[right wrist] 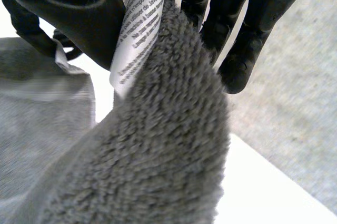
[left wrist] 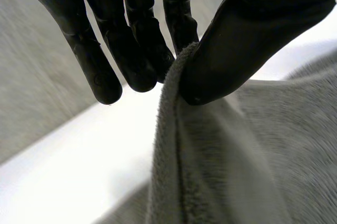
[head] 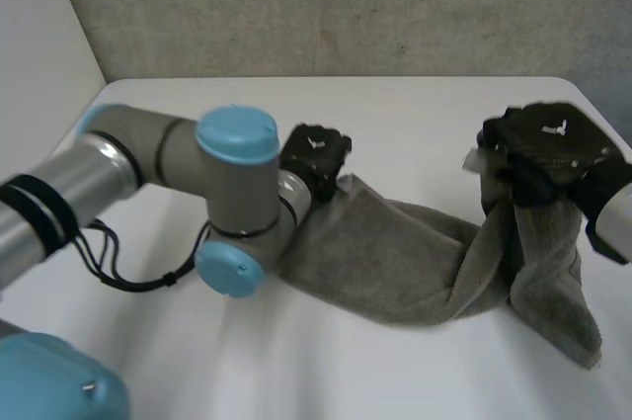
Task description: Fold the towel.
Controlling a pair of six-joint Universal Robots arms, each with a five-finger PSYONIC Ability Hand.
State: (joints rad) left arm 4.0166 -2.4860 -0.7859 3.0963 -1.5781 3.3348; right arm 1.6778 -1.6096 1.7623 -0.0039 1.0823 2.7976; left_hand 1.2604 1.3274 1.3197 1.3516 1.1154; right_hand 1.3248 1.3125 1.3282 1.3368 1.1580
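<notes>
While the left hand (head: 314,156) pinches one towel (head: 395,262) end, the right hand (head: 548,148) pinches the tagged end, raised.

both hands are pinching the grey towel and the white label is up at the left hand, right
Not quite. The left hand and the right hand both pinch the grey towel, but the white label is at the right hand, not the left. The right wrist view shows it between that hand's thumb and fingers.
</notes>
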